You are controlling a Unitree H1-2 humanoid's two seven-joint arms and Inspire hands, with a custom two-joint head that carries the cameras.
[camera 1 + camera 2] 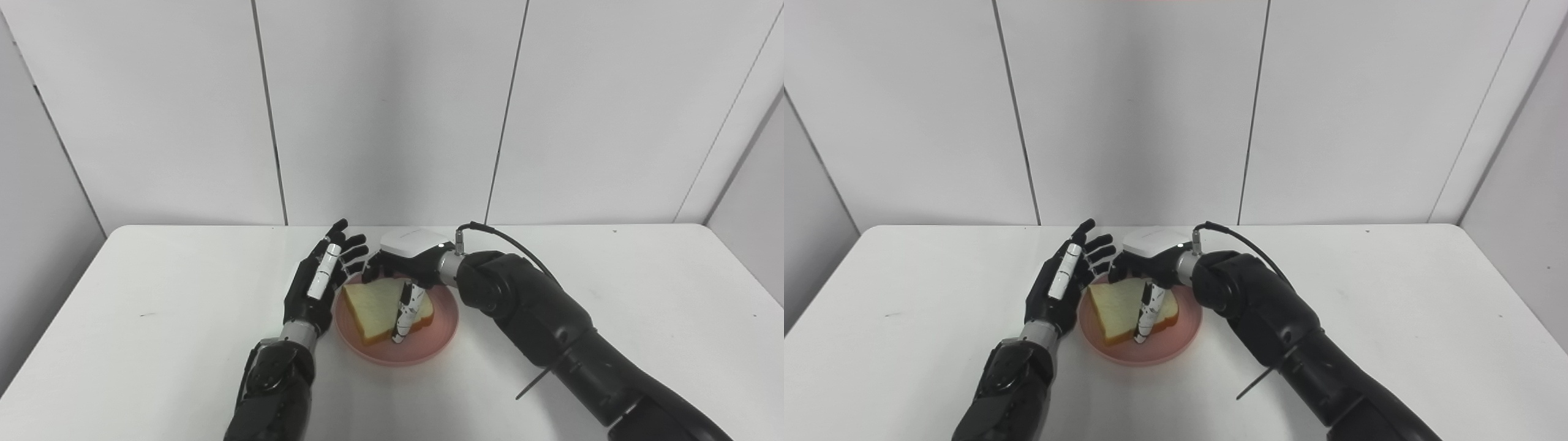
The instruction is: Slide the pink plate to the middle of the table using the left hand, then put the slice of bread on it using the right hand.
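White panelled walls close in behind and to both sides of a white table (184,343). Near the middle of the table, a little toward its near edge, sits the pink plate (444,334), and the slice of bread (373,309) lies on it, covering the plate's middle and left.

The right hand (407,260) hangs over the far rim of the plate, its thumb pointing down across the bread's near right part; whether the hand grips the slice or merely touches it I cannot tell, as the fingers curl out of sight under the white back of the hand. The left hand (318,282) stands just beside the plate's left rim, fingers spread and extended toward the far edge, holding nothing.

The right eye view shows a thin gap between the left palm and the plate rim; in the left eye view the two overlap.

Broad bare surface lies toward the left and right edges, and a narrower strip before the near edge.
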